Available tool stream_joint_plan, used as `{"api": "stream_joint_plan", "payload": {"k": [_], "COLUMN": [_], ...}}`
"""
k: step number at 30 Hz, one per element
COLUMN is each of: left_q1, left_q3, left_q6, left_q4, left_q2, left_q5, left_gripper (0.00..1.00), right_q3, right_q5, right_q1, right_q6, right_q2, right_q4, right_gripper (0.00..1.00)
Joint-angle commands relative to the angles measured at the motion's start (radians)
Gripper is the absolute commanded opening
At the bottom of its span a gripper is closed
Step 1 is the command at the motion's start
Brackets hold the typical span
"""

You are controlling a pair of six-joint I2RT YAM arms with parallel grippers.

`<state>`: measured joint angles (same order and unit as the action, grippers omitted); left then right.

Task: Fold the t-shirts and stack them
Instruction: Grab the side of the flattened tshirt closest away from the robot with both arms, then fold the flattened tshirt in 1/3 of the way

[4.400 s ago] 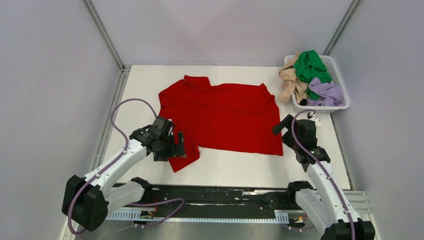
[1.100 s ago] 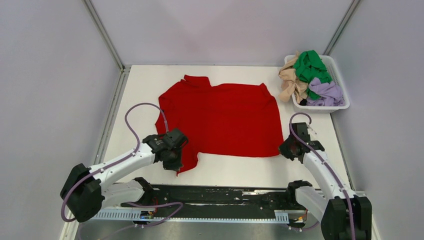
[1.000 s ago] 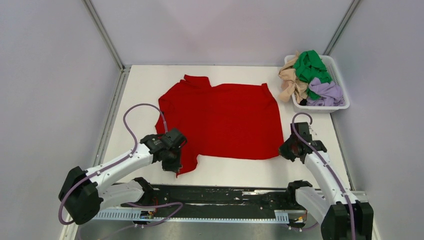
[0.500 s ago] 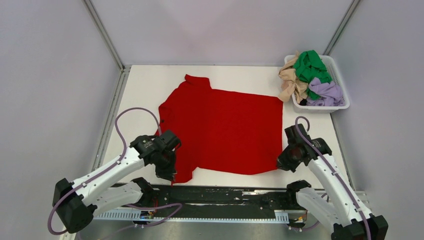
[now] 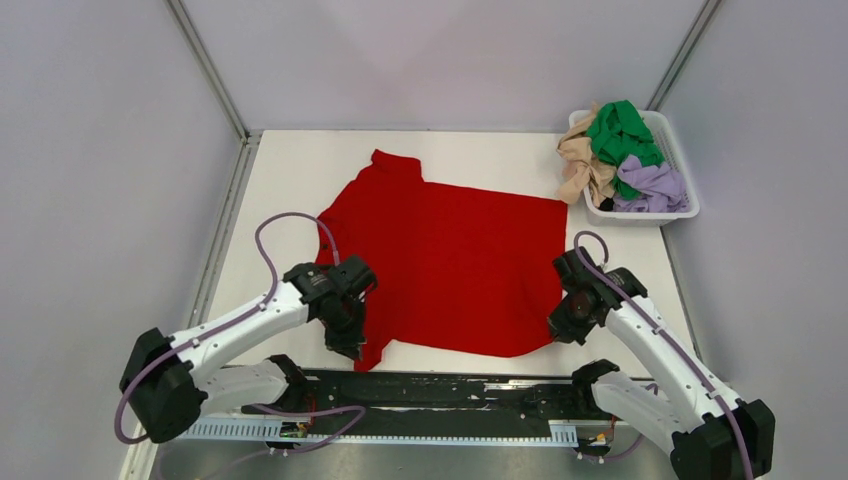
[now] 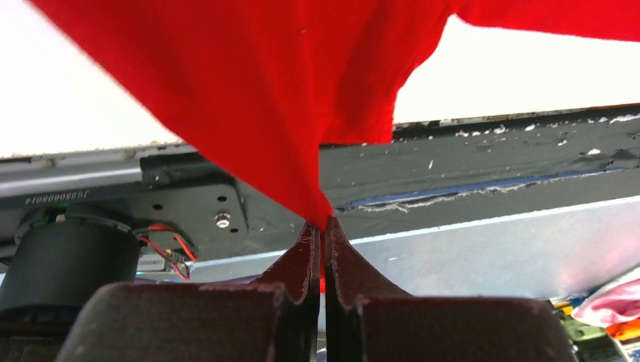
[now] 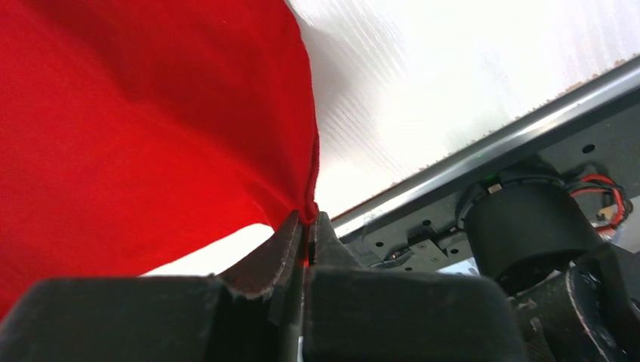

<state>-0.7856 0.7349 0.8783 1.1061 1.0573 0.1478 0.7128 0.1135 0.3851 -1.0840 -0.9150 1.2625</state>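
A: Where does everything sit?
B: Spread t-shirt (image 5: 450,270) lies flat mid-counter (image 5: 290,170), collar end to the left, hem to the right. Its far sleeve points at the back wall.
A: Grippers?
B: Left gripper (image 5: 347,345) is on the near sleeve at the shirt's near-left. Right gripper (image 5: 558,328) is on the near-right hem corner. Each has cloth pinched between its jaws.
A: The rest?
B: Basket (image 5: 683,175) is in the counter's far right corner, apart from the spread t-shirt. Other t-shirts (image 5: 620,150) are heaped in it, one drooping over its left rim. Mounting rail (image 5: 450,390) runs in front of the counter's near edge.
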Motion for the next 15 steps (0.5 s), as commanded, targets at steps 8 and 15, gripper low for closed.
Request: {"api": "stream_joint_plan", "payload": {"k": [8,15], "left_q1": [0.045,0.199], "left_q3": [0.207,0.306], "left_q6": [-0.202,-0.296], "left_q4": [-0.113,-0.15], "left_q2": [0.227,0.288], "left_q5": [-0.012,-0.019], "left_gripper": [0.0,0.0], "right_q3": [0.0,0.051], "right_q5": [0.088,0.133], "right_q1": [-0.001,-0.074], "right_q6": [-0.045,0.008], "right_q2": [-0.023,-0.075], "right_q4": [-0.192,-0.225], "right_gripper": [0.0,0.0]}}
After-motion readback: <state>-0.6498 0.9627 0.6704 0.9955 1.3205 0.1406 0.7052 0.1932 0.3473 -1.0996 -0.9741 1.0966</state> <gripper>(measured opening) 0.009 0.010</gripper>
